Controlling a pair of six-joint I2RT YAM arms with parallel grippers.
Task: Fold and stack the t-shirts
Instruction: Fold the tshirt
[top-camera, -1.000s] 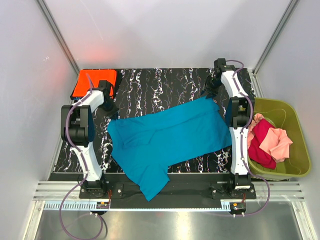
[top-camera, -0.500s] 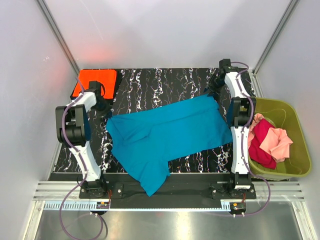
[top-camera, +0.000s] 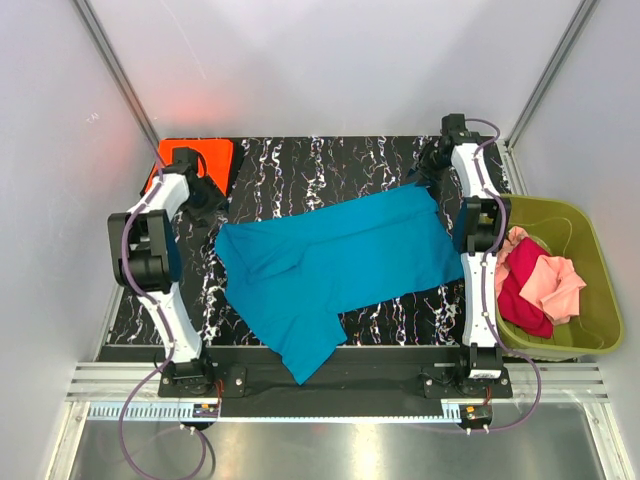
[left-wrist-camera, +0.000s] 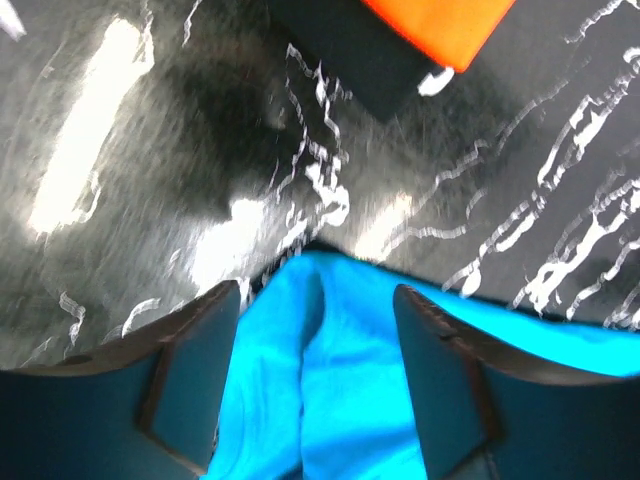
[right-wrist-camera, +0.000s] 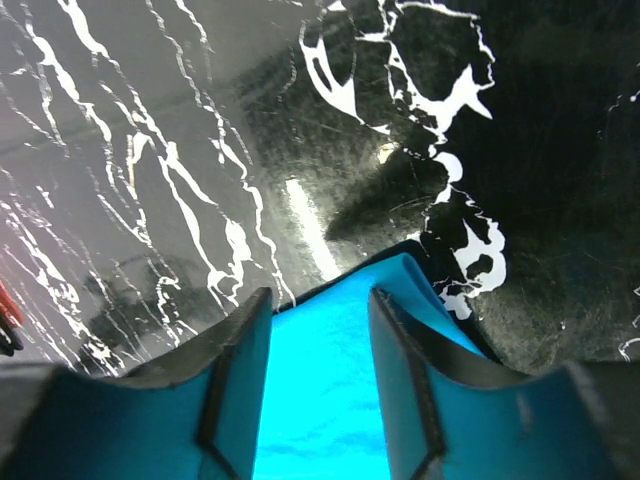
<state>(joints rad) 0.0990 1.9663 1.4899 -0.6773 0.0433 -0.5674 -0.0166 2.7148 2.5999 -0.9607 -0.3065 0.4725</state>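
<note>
Both pairs of jaws stand spread, pinching nothing.

Top view: the teal-blue t-shirt (top-camera: 330, 255) lies folded in half lengthwise across the middle of the black marbled tabletop (top-camera: 330, 160), one sleeve reaching toward the near edge. The left jaws sit at its far left corner, the right jaws at its far right corner. The orange t-shirt (top-camera: 218, 157) lies folded at the tabletop's far left corner. A pink t-shirt (top-camera: 555, 285) and a magenta-red t-shirt (top-camera: 522, 300) lie bunched in the olive-green bin (top-camera: 590, 245) beside the right arm.

Left wrist view: a teal corner lies loose between the parted fingers (left-wrist-camera: 190, 370), with the orange t-shirt beyond.

Right wrist view: another teal corner lies flat on the tabletop between the parted fingers (right-wrist-camera: 235, 390).
</note>
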